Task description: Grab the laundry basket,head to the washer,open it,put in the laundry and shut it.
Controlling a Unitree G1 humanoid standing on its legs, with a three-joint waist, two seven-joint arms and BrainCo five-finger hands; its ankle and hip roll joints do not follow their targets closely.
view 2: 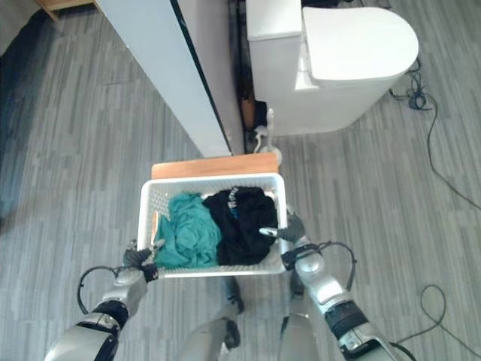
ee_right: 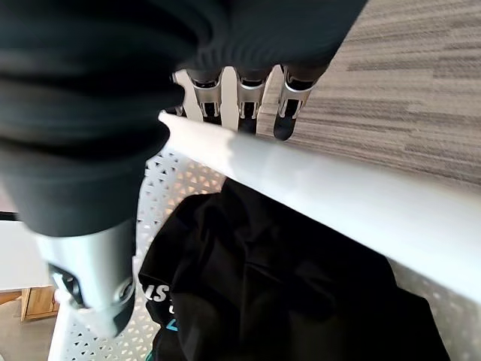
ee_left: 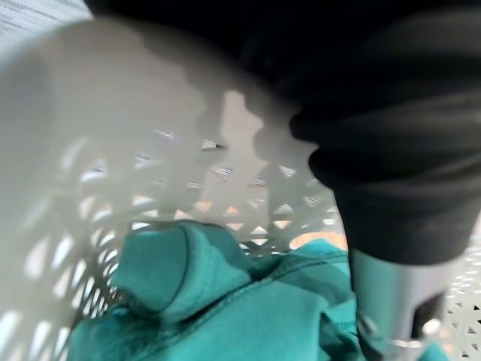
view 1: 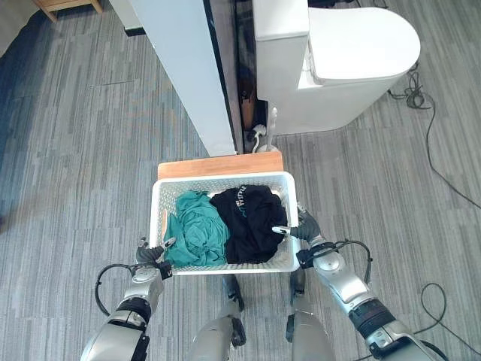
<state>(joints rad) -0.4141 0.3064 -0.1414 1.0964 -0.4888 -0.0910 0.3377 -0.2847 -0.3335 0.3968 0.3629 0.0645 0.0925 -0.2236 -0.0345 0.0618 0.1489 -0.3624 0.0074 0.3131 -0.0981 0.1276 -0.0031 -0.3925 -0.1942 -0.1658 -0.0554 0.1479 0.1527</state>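
Gripping the white laundry basket (view 1: 161,203) from its left side, the left hand (view 1: 154,253) has its thumb inside the lattice wall next to the teal garment (view 1: 197,229) while its fingers sit outside the rim; in the left wrist view that thumb (ee_left: 398,293) reaches down past the rim toward the teal cloth. The basket hangs between both hands, low in front of the robot, above the grey plank floor (view 1: 90,150). Its far edge overlaps a wooden board (view 1: 219,165) beyond it. Inside, the teal garment fills the left half and a black garment (view 1: 252,219) the right half, the two touching in the middle. On the basket's right side the right hand (view 1: 301,226) clamps the rim: the right wrist view shows its fingers (ee_right: 248,98) curled over the outside of the white rim and the thumb (ee_right: 90,278) inside, beside the black cloth. Farther off stand a white panel (view 1: 184,68) and a white toilet (view 1: 353,56).
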